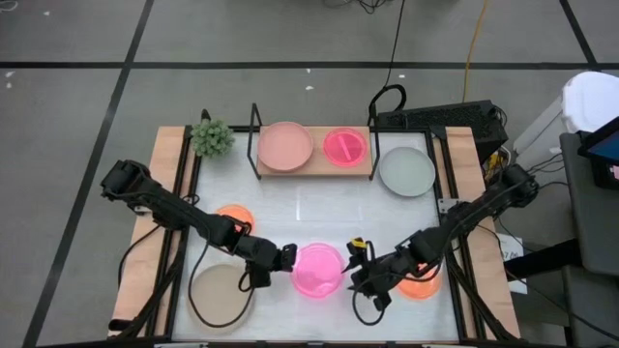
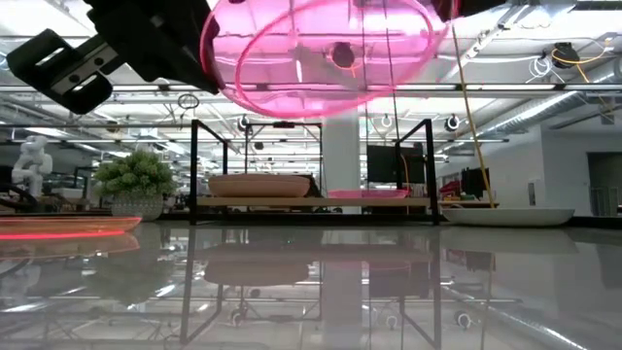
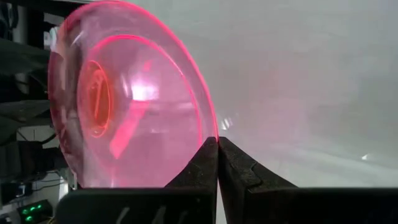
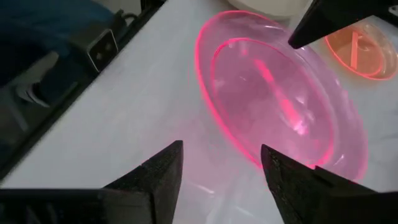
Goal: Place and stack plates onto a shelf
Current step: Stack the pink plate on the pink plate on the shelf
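White table (image 1: 309, 208), shelf (image 1: 314, 169) at upper centre bearing dusty pink plate (image 1: 285, 145) and small pink plate (image 1: 344, 146), left gripper (image 1: 286, 259) clenched on raised hot pink plate (image 1: 318, 270) at lower centre, right gripper (image 1: 358, 269) released beside it

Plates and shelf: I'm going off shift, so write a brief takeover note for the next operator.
Left gripper: shut on the rim of a glossy hot-pink translucent plate, lifted off the table.
Right gripper: open beside that plate.
Done: the light-wood shelf holds a matte dusty-pink plate and a second hot-pink plate.
Left: the grey plate, beige plate and two orange plates.
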Available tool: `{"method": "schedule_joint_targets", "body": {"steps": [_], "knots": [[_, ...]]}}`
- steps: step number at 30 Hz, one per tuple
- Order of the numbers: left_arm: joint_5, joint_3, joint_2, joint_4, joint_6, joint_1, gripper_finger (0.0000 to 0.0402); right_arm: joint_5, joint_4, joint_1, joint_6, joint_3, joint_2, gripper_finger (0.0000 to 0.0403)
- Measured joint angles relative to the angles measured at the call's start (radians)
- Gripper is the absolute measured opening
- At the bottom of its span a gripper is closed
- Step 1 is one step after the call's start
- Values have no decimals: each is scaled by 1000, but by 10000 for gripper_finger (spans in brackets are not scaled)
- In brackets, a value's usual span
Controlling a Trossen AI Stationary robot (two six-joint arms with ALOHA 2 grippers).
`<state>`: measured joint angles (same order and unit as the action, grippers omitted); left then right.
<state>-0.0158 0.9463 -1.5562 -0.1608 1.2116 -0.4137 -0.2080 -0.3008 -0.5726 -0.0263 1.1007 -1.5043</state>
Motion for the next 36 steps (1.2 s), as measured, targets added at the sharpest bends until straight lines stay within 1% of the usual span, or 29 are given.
{"method": "schedule_joint_targets", "body": {"steps": [6,15,18,21,27,36], "knots": [[42,0,0,0,-9,0,3,-2,13,3,-113,0,-32,147],[44,0,0,-1,-21,0,3,-3,22,8,-248,0,-32,79],[44,0,0,-1,-24,0,3,-10,21,11,-293,0,-42,67],[44,0,0,-1,-27,0,3,-30,23,11,-329,0,-62,63],[69,0,0,-2,-40,0,3,-29,44,17,-352,0,-100,57],[60,0,0,7,-44,1,3,-22,43,16,-363,0,-102,6]]}}
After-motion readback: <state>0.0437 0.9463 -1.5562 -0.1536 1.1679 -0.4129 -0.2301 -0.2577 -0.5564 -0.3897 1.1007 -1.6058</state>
